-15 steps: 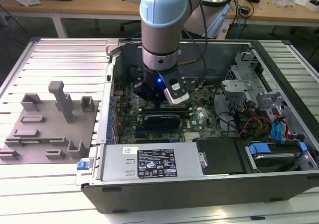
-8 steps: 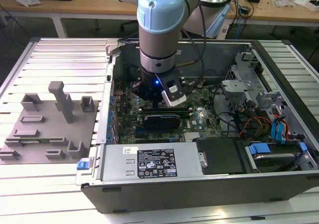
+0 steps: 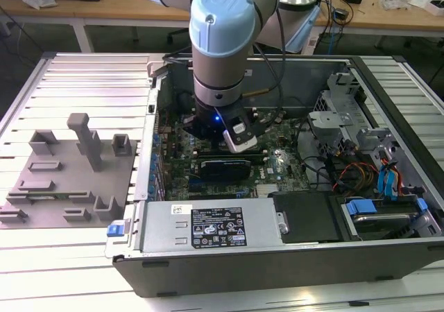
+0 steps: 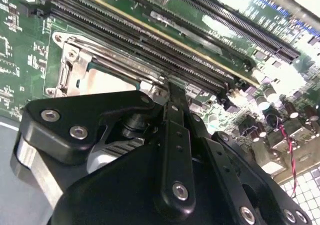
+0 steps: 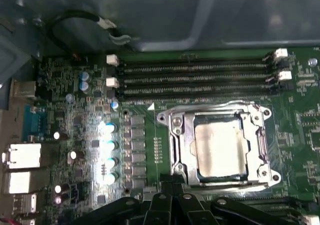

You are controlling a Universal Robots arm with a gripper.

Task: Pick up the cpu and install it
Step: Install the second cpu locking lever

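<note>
The cpu [image 5: 220, 149], a flat square chip with a silvery top, lies in the socket on the green motherboard [image 5: 150, 150]. A metal load frame [image 5: 175, 135] surrounds it. In the first wrist view my gripper [image 5: 172, 186] is just beside the socket's edge, its black fingers together with nothing between them. In the second wrist view the gripper [image 4: 172, 92] points at the corner of the same metal socket frame [image 4: 70, 60]. In the exterior view the arm [image 3: 218, 48] reaches straight down into the open computer case [image 3: 277, 256] over the board.
Black memory slots [image 5: 195, 77] run along one side of the socket, with capacitors [image 5: 107, 150] and rear ports [image 5: 22, 155] on another. A power supply [image 3: 208, 225] and drive cage [image 3: 361, 139] crowd the case. A grey fixture plate [image 3: 62, 180] lies at the exterior view's left.
</note>
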